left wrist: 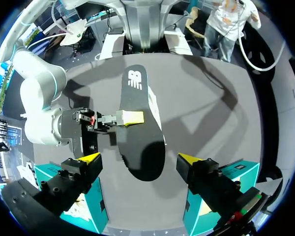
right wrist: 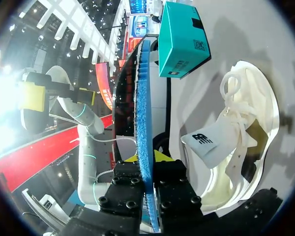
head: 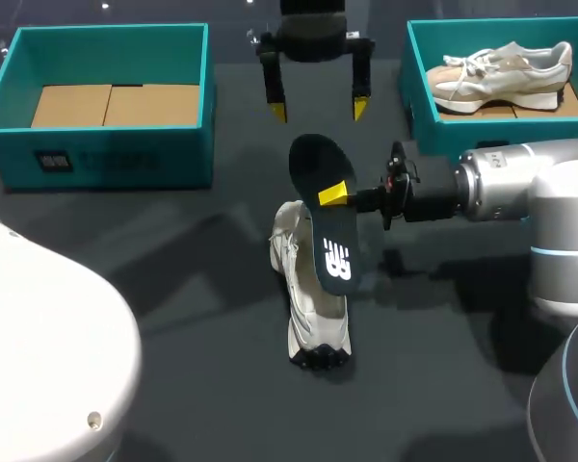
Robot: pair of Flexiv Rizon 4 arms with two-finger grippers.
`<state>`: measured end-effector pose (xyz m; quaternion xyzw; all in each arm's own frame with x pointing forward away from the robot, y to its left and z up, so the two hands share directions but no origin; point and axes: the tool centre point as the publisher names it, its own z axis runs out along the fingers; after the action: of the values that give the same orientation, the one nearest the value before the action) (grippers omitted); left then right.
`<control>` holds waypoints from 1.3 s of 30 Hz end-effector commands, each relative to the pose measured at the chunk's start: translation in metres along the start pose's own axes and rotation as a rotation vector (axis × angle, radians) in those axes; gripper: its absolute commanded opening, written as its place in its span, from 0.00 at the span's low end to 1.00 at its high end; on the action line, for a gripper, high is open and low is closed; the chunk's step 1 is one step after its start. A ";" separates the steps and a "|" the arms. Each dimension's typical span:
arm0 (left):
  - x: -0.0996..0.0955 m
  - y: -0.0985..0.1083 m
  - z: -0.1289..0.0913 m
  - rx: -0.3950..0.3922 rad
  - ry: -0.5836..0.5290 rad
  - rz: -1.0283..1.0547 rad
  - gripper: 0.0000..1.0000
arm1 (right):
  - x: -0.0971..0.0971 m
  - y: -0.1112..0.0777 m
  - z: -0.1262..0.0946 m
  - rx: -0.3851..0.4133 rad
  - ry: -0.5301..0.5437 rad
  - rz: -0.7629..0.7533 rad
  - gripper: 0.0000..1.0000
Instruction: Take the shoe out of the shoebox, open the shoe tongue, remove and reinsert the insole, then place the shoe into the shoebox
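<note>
A white shoe (head: 308, 298) lies on the dark table at the middle, heel toward me, its tongue (right wrist: 204, 142) pulled open. Just above it hangs the dark insole (head: 328, 217), blue underneath, tilted on edge. My right gripper (head: 334, 192) is shut on the insole's middle; in the right wrist view the insole (right wrist: 142, 113) stands edge-on between the fingers of the right gripper (right wrist: 147, 160). My left gripper (head: 318, 104) hangs open at the table's far middle, clear of everything. In the left wrist view the insole (left wrist: 137, 123) lies ahead of the left gripper (left wrist: 140, 164).
An empty teal shoebox (head: 96, 48) with a cardboard floor stands at the far left. A second teal shoebox (head: 419, 106) at the far right holds a beige shoe (head: 501, 72). My right arm (head: 520, 188) reaches in over the table's right side.
</note>
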<state>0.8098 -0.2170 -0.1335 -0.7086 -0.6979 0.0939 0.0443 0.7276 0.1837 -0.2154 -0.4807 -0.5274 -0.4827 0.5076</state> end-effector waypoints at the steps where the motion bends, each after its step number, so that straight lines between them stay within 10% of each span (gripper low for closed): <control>1: -0.002 0.000 -0.001 -0.002 0.015 0.005 1.00 | 0.000 -0.001 0.001 -0.002 -0.002 0.000 0.00; 39: 0.070 -0.025 0.008 -0.052 -0.775 0.151 1.00 | 0.000 -0.001 0.001 -0.002 -0.002 0.000 0.00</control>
<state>0.7957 -0.1576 -0.1372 -0.7163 -0.6350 0.2504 -0.1449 0.7280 0.1841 -0.2158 -0.4806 -0.5275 -0.4827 0.5077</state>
